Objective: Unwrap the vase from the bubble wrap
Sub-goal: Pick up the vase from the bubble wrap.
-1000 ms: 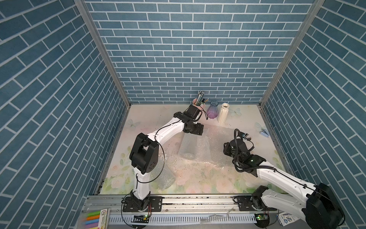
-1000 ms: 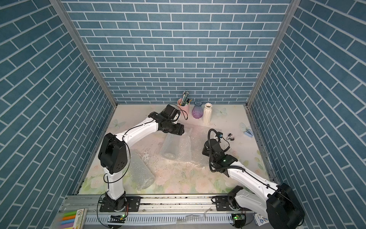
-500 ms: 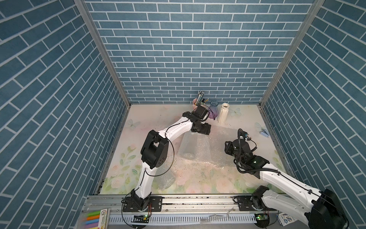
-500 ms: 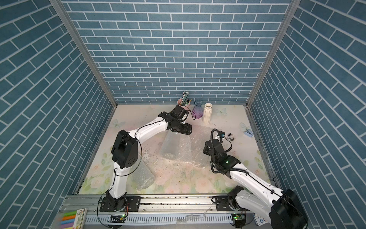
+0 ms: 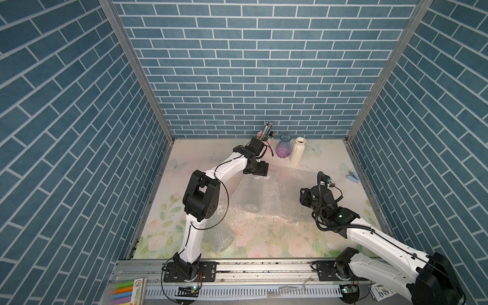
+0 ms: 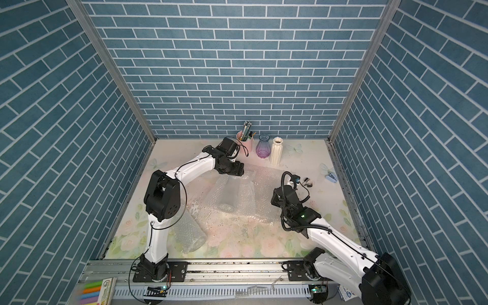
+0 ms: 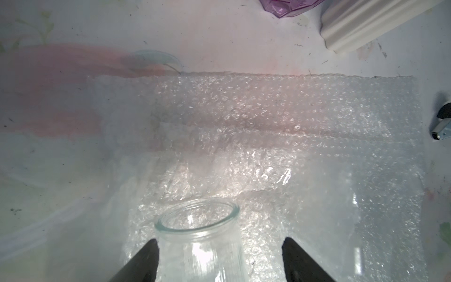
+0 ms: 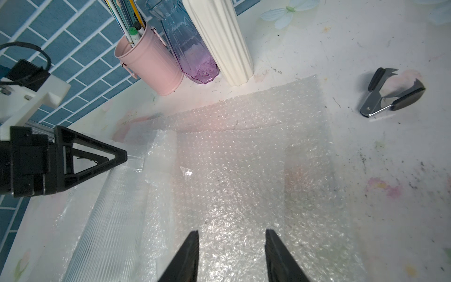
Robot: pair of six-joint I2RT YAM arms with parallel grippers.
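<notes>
Two end effectors hang over one flattened sheet of clear, translucent bubble wrap [image 5: 290, 190] spread across the middle of the floral-printed counter [image 5: 330, 158]. On the sheet's left part a clear ribbed glass vase [image 5: 254, 194] lies on its side, mouth toward the back wall. The left end effector [image 7: 219, 240] straddles the vase's neck with jaws wide: one finger [image 7: 146, 258] touches the glass, the other stands clear, so nothing is gripped. The right end effector [image 8: 231, 231] is about half-spread over the sheet's right part with nothing between its fingers — whether it touches the wrap I cannot tell. A second, rolled piece of bubble wrap [image 5: 220, 236] lies near the left arm's base. A pink metal pencil cup [image 8: 151, 63], a purple-blue glass vase [image 8: 192, 56] and a white fluted vase [image 8: 224, 44] stand at the back wall.
</notes>
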